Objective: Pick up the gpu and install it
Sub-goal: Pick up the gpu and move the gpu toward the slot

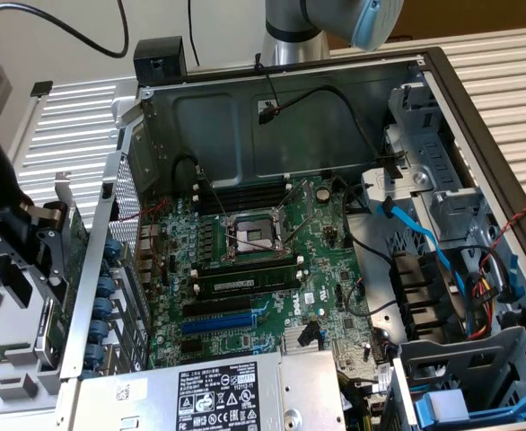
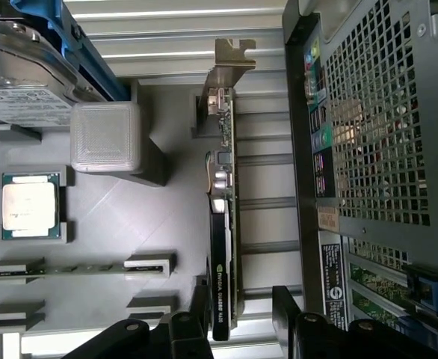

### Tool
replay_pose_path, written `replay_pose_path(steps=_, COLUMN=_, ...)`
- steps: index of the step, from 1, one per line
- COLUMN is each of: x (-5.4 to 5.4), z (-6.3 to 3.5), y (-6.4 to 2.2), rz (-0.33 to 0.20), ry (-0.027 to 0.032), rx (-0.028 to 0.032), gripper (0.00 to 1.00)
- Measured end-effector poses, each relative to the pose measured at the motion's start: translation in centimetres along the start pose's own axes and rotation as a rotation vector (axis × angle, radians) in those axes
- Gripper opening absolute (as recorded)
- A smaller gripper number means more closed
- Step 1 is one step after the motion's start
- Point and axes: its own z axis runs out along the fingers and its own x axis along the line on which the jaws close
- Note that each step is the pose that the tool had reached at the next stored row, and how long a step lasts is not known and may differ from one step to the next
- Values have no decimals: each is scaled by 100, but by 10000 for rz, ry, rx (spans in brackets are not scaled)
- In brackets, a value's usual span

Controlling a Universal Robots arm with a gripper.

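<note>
Wrist view: the open gripper straddles one end of the gpu, which stands in the grey parts tray.

The gpu stands on its edge in a slot along the side of the tray nearest the computer case, with its silver bracket at the end far from the gripper. The jaws are spread and not clamped: one finger sits just beside the black shroud, the other stands apart from the green board's side. Elsewhere in the tray, farther from the case than the gpu, a processor chip lies in a pocket and a memory stick rests in its holders. In the exterior view the tray lies outside the open case, at the exterior view's left, and the motherboard lies inside the case.
</note>
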Motion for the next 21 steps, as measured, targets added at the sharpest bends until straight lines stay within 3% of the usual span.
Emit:
replay_pose_path(steps=10, x=-26, z=28, y=93, rz=32, ry=0, rx=-3, gripper=47)
replay_pose_path(steps=14, x=22, z=41, y=155, rz=34, ry=0, rx=-2, gripper=47)
replay_pose_path(steps=21, x=47, z=62, y=193, rz=52, ry=-2, rx=0, gripper=47)
